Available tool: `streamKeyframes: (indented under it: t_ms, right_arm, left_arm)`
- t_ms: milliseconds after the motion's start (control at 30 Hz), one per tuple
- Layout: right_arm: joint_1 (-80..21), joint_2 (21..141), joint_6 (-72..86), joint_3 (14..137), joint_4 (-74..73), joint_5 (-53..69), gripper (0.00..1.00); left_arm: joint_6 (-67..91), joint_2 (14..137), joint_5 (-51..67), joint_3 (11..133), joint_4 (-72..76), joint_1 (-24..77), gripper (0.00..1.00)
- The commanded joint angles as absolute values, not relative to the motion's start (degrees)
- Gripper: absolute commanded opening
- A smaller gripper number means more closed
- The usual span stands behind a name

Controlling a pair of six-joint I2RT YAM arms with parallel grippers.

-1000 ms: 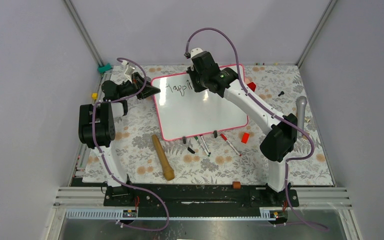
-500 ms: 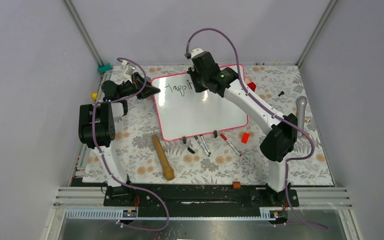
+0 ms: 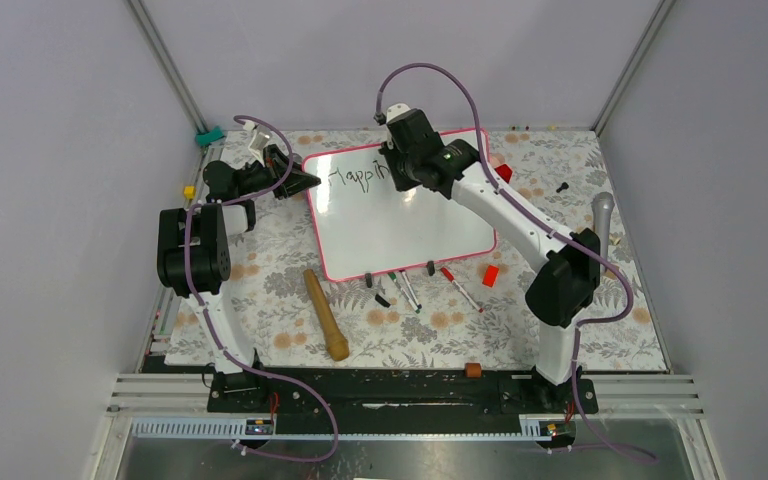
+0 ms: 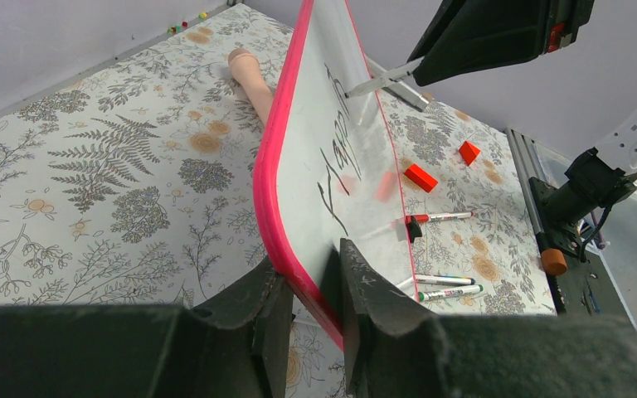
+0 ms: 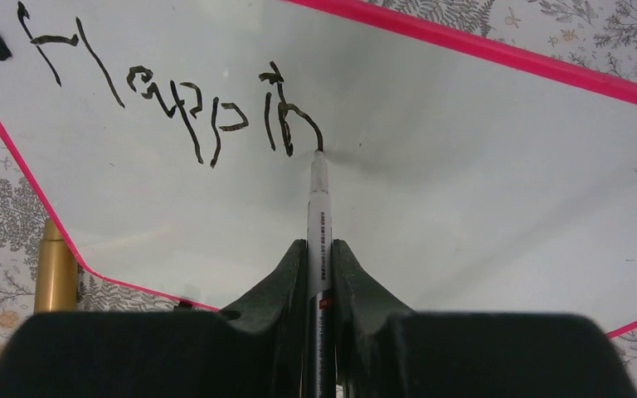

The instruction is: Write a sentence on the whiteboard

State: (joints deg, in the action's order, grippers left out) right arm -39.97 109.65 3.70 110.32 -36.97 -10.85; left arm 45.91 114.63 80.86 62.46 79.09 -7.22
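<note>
The whiteboard (image 3: 400, 225) is held tilted over the floral table, white with a pink-red frame. My left gripper (image 4: 308, 278) is shut on its left frame edge (image 4: 278, 182), also seen in the top view (image 3: 300, 181). My right gripper (image 5: 319, 249) is shut on a marker (image 5: 319, 215) whose tip touches the board (image 5: 464, 182). The sentence (image 5: 174, 104) reads "Happin" in black letters, the tip at the end of the "n". It also shows in the top view (image 3: 355, 177) and the left wrist view (image 4: 337, 157).
A wooden rolling pin (image 3: 326, 314) lies in front of the board. Several markers (image 3: 460, 288) and caps lie along its near edge. Red blocks (image 3: 490, 275) and a microphone (image 3: 601, 225) sit at the right. A brown cork (image 3: 473, 370) sits by the arm bases.
The right gripper has shifted slightly right with the marker. The writing has grown from "Happi" to "Happin". The left gripper has not moved.
</note>
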Motion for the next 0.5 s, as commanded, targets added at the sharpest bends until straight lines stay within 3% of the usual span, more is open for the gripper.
streamKeyframes:
  t_ms: [0,467]
  right_arm:
    - [-39.1,107.4,3.4,108.8,-37.0,-10.9,0.0]
    - [-38.9,100.6,4.7,107.0,-31.8,-8.8,0.0]
  left_arm:
    - [37.6,115.7,94.8,60.8,83.8,-6.5,0.0]
    - [37.5,115.7,94.8,60.9,83.8,-6.5,0.0]
